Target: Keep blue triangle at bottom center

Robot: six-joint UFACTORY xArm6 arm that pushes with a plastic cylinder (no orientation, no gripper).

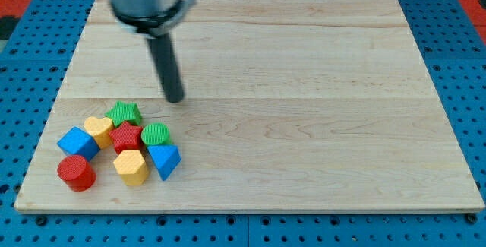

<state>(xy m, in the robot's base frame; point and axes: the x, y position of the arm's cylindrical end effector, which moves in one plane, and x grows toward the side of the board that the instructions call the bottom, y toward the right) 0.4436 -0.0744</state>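
The blue triangle (165,160) lies on the wooden board near the view's bottom left, at the right edge of a tight cluster of blocks. My tip (175,98) is above the cluster toward the view's top, about a block's width from the green star (124,113) and clear of the blue triangle. Beside the triangle are a green cylinder (156,134), a yellow hexagonal block (131,166) and a red star (126,136).
The cluster also holds a yellow block (99,129), a blue cube (77,142) and a red cylinder (76,172). The wooden board (304,87) sits on a blue pegboard; its bottom edge runs just below the cluster.
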